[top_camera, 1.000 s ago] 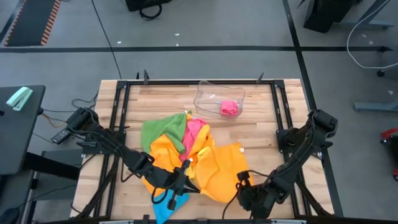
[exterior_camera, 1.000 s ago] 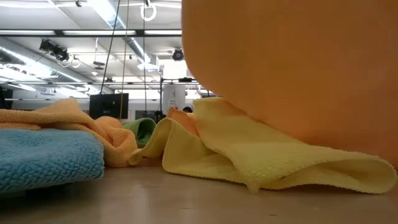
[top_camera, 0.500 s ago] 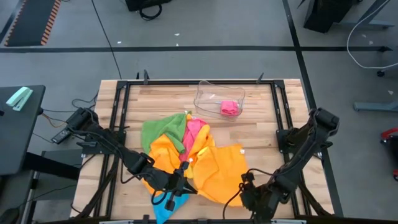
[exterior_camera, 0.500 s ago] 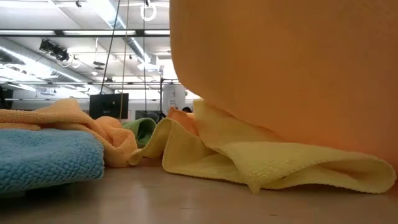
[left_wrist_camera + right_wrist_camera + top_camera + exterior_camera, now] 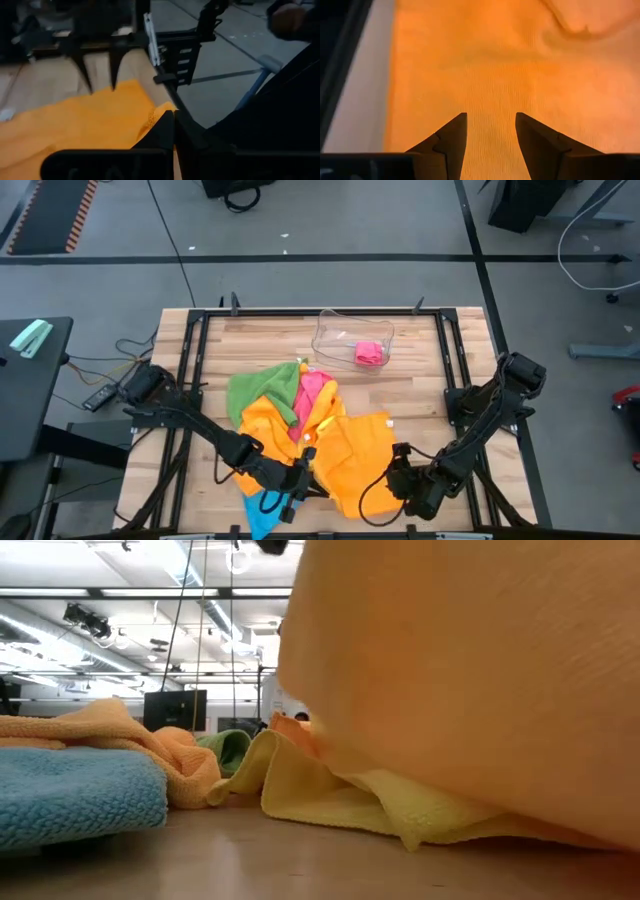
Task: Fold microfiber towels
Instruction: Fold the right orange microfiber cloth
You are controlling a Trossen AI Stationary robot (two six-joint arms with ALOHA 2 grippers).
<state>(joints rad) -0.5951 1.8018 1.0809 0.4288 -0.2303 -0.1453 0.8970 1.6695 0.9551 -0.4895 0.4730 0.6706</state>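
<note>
High view: left gripper [image 5: 300, 485] pinched shut on orange towel [image 5: 350, 455], right gripper [image 5: 397, 480] open over its edge, empty; flattening step, next regrip that corner.

The right end effector [image 5: 490, 137] has parted its fingers, and the orange towel [image 5: 355, 455] has shifted toward the left end effector [image 5: 300, 485].

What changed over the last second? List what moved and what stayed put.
The right gripper opened, letting go of the orange towel, and shifted slightly toward the table's middle. The left gripper, shut on the same towel, slid toward the right arm. The green towel and clear tray stayed put.
</note>
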